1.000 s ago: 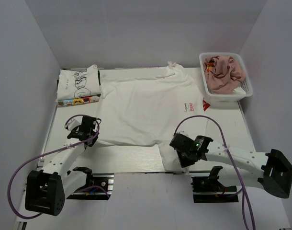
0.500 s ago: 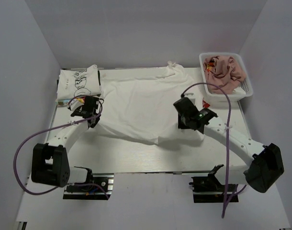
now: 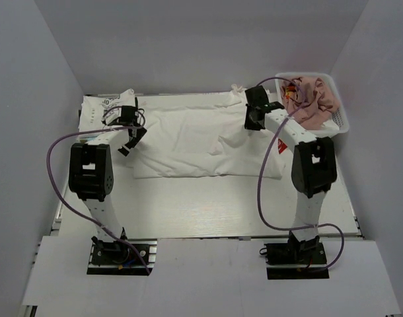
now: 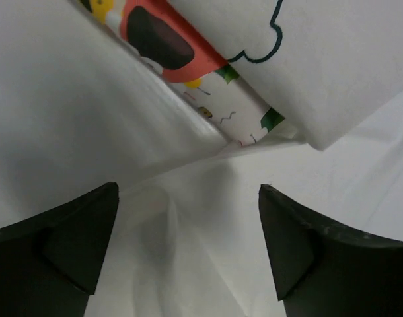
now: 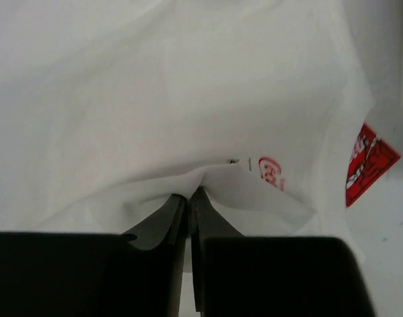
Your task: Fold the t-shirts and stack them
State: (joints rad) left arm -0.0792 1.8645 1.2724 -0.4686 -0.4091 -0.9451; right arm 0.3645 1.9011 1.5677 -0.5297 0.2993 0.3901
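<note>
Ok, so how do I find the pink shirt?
Look at the far right corner of the table, where a white lattice basket sits. The pink t-shirt lies crumpled inside it. It alone is pink and in the basket; the big white t-shirt and the folded cartoon t-shirt lie on the table.

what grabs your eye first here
A big white t-shirt lies folded over on the table. Over its right half the right gripper pinches the cloth; the left gripper hangs open beside a folded cartoon tee. A pink tee sits crumpled in the far-right basket.
</note>
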